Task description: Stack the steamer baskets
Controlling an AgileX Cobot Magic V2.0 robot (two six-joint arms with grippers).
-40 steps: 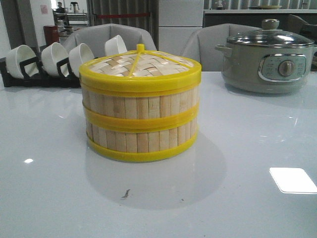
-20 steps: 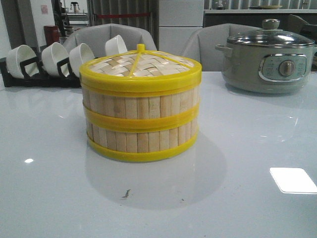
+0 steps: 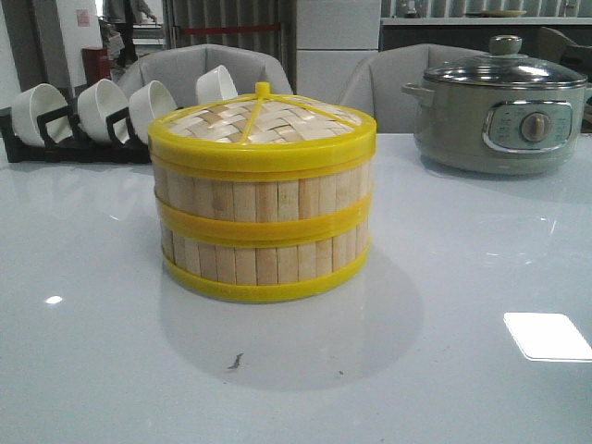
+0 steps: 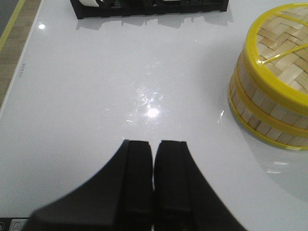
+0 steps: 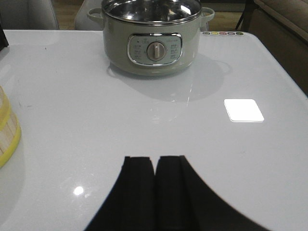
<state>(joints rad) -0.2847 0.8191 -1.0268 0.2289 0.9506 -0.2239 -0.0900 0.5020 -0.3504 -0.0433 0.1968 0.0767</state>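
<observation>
Two steamer baskets stand stacked in the middle of the white table, the upper basket [image 3: 264,192] resting on the lower basket [image 3: 266,264]. A woven bamboo lid [image 3: 264,125] with a yellow rim caps the stack. The left wrist view shows the stack [image 4: 269,106] off to one side, well apart from my left gripper [image 4: 154,144], which is shut with nothing in it. My right gripper [image 5: 155,160] is shut and empty too, over bare table, with only an edge of the lower basket [image 5: 7,137] showing. Neither gripper appears in the front view.
A grey electric pot [image 3: 499,106] with a glass lid stands at the back right [image 5: 151,41]. A black rack with white bowls [image 3: 83,116] sits at the back left. Grey chairs [image 3: 199,69] stand behind the table.
</observation>
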